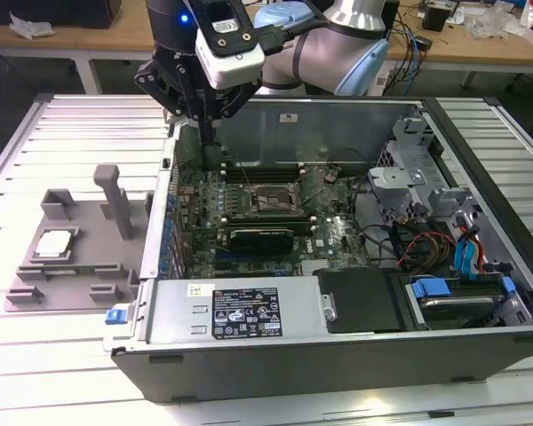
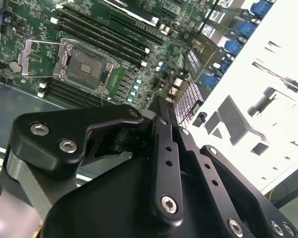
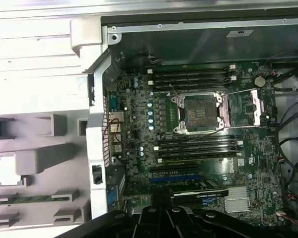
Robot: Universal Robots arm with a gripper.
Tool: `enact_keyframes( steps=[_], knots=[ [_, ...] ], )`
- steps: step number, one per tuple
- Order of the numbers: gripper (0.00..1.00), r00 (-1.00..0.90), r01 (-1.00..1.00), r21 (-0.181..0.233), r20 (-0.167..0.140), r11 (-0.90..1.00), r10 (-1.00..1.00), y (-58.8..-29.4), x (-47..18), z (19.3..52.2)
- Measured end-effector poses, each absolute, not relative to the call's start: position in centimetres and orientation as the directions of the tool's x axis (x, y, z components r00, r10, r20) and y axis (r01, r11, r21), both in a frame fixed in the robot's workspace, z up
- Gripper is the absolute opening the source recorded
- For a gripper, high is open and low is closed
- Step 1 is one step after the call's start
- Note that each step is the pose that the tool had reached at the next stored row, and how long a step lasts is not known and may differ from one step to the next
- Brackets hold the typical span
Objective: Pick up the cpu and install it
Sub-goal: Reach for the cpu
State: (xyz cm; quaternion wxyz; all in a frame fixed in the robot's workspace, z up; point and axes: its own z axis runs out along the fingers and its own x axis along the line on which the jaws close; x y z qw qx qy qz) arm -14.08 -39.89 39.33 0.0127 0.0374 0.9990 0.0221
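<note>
The cpu [image 1: 55, 243], a small pale silvery square, lies flat in a recess of the grey fixture [image 1: 89, 266] at the exterior view's left, outside the computer case. In the first wrist view the cpu [image 3: 5, 169] is a bright square. The silvery socket frame [image 1: 271, 200] sits on the green motherboard inside the case, its latch raised and its middle bare, as the socket frame [image 3: 197, 113] and socket frame [image 2: 84, 67] look in both wrist views. My gripper [image 1: 208, 140] hangs over the inside of the case, beside the wall nearest the fixture, well above the board, shut with nothing in it; the fingers [image 2: 161, 129] lie together.
The open computer case [image 1: 249, 311] lies on a slatted white table [image 1: 71, 133]. An upright grey post [image 1: 117, 200] rises from the fixture. Cables, blue connectors [image 1: 466, 253] and a drive cage [image 1: 409, 164] crowd the case's far side. Memory slots [image 3: 193, 77] flank the socket.
</note>
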Motion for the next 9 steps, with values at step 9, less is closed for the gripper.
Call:
enact_keyframes(
  steps=[9],
  knots=[
    [0.11, -0.997, 0.074, 0.045, -0.024, 0.996, 0.075, -39.9, -15.3, 39.3]
  ],
)
